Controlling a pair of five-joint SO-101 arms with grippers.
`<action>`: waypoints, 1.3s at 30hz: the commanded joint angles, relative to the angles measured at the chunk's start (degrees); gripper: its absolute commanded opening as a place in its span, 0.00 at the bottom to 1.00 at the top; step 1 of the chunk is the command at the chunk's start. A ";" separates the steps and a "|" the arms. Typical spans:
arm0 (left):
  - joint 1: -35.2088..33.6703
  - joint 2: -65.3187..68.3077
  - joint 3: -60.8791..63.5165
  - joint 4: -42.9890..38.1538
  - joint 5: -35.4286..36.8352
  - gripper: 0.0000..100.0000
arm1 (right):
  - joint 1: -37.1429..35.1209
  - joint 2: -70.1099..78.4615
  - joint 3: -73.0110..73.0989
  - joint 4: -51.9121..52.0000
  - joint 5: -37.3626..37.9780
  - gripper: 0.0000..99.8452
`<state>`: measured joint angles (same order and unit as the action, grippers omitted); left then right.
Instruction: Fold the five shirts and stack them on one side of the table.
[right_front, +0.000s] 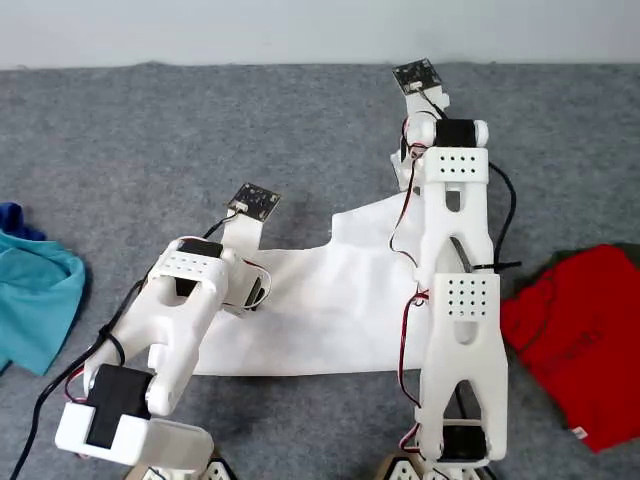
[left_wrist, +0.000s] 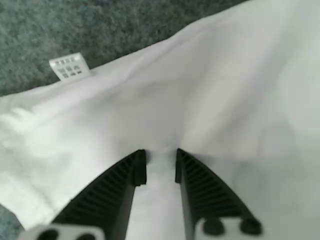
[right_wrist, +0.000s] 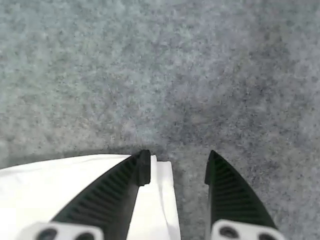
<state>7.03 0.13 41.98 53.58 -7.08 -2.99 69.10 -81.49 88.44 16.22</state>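
My left gripper stands part open on the white shirt. My right gripper hangs open over its corner on the desk.

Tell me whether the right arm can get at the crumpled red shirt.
Probably yes: the crumpled red shirt lies beside that arm, bare grey carpet between, and the right gripper is open.

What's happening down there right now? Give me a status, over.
Left gripper part open on white shirt. Right gripper open over its edge. Red shirt, teal shirt crumpled off to the sides, nothing in the way.
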 joint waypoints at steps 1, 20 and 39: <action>-0.09 -0.97 0.13 -0.70 0.53 0.11 | 0.75 1.45 -2.37 -1.19 -0.70 0.20; -0.09 -0.97 0.13 -0.70 0.53 0.11 | 2.24 7.43 -2.81 -3.03 5.98 0.01; -0.09 -0.97 0.13 -0.70 0.53 0.11 | 2.07 -7.08 -2.73 14.02 6.07 0.01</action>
<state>7.03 0.13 41.98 53.58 -7.08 -1.58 66.46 -83.25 100.22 21.67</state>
